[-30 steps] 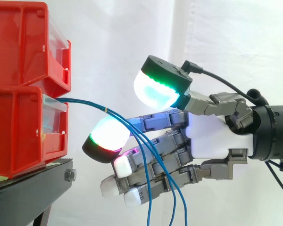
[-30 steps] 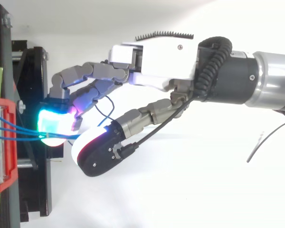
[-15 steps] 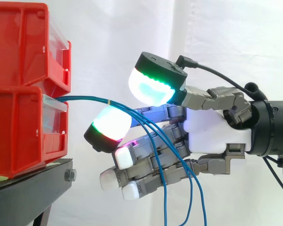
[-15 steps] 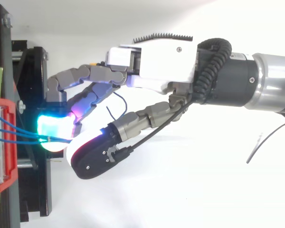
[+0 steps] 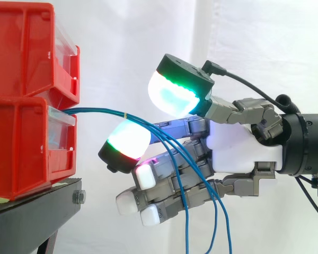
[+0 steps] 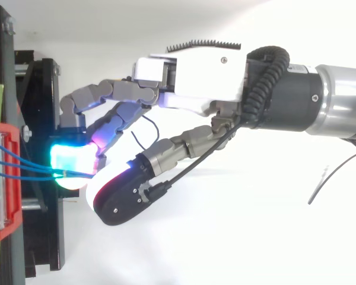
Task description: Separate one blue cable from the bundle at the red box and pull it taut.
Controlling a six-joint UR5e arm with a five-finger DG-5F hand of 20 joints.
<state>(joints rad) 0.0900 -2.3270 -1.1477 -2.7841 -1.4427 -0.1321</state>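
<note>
- Side view: thin blue cables [image 5: 95, 111] run from the lower red plastic bin [image 5: 21, 148], draping across the hand [image 5: 238, 151]'s fingers; thumb apart, nothing clamped
- Top view: thumb and fingers overlap, hiding that gap

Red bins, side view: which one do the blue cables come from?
The lower bin; the blue cables leave its clear front lip, under the upper bin.

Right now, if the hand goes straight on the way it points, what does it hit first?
The hand would probably meet the lower red bin's front, where the blue cables come out.
</note>
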